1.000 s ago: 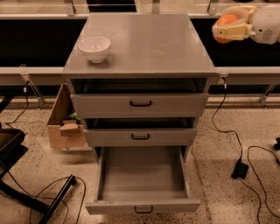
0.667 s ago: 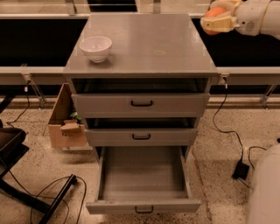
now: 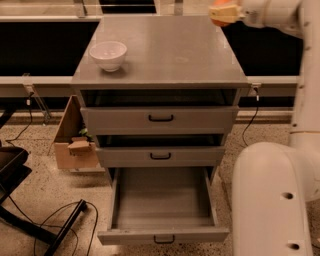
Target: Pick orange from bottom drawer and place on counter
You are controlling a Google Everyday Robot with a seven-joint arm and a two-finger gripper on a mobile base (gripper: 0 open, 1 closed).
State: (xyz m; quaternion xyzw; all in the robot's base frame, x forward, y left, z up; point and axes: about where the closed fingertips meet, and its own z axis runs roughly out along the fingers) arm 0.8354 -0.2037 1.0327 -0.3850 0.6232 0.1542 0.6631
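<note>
My gripper (image 3: 223, 13) is at the top right, above the back right corner of the counter (image 3: 165, 55). Its pale fingers are shut on the orange (image 3: 219, 22), of which only orange slivers show around the fingers. The bottom drawer (image 3: 162, 200) is pulled wide open and its grey tray is empty. Its small black handle (image 3: 164, 239) faces the front. The two upper drawers are slightly ajar.
A white bowl (image 3: 107, 54) stands on the counter's left side. My white arm and base (image 3: 272, 195) fill the right side, close to the open drawer. A cardboard box (image 3: 75, 145) sits left of the cabinet. Black cables and a chair base (image 3: 30, 220) lie on the floor at the left.
My gripper has carried the orange leftward and away, from right of the cabinet to over the counter's back right corner. My base has come into view at the right.
</note>
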